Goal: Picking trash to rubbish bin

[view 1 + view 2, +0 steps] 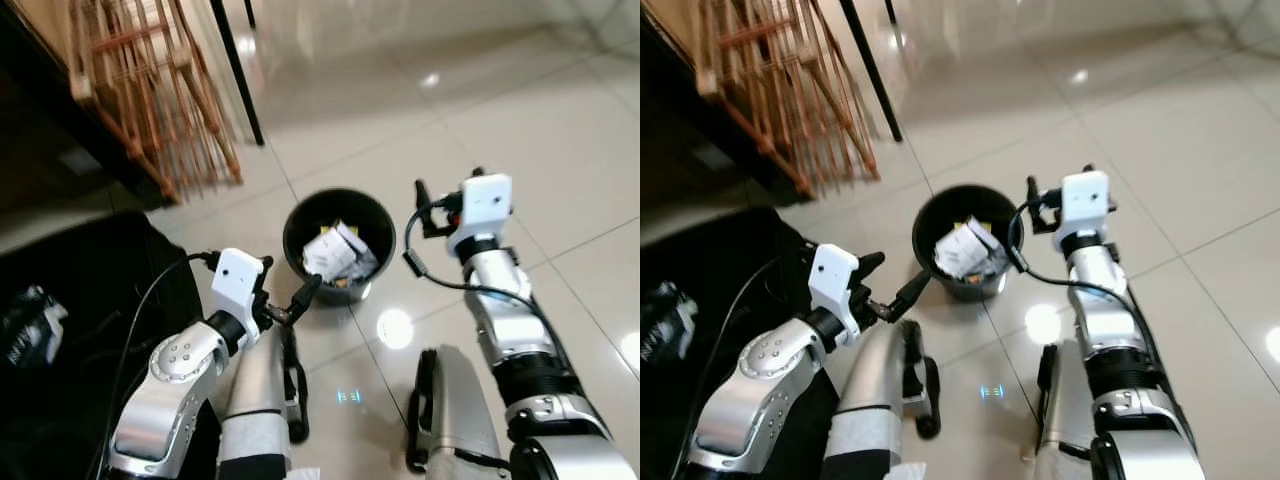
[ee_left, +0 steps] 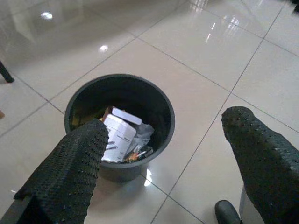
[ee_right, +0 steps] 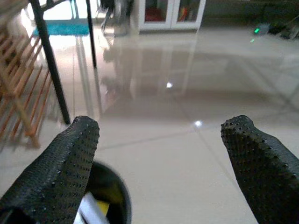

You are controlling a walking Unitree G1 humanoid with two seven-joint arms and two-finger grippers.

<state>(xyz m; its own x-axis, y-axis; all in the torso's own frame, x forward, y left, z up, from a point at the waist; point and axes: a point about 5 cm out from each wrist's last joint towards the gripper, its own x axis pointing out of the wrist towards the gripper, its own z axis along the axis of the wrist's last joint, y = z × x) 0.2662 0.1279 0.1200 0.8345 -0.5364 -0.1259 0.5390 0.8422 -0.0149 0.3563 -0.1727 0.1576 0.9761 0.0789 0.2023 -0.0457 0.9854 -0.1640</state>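
Observation:
A round black rubbish bin (image 1: 300, 222) stands on the glossy tiled floor just ahead of me. Inside it lie a white crumpled carton (image 1: 335, 252) and other scraps of paper. My left gripper (image 1: 288, 280) is open and empty beside the bin's near left rim, pointing at it. In the left wrist view the bin (image 2: 166, 109) and the white carton (image 2: 119, 137) sit between the spread fingers (image 2: 79, 163). My right gripper (image 1: 448, 185) hovers to the right of the bin, open and holding nothing, its fingers (image 3: 70, 154) aimed across the floor.
A wooden rack (image 1: 160, 90) leans at the back left beside a black pole leg (image 1: 238, 80). A dark bag or cushion (image 1: 90, 290) with a crinkled packet (image 1: 30, 325) lies at my left. Open tiled floor (image 1: 540, 110) stretches right and beyond the bin.

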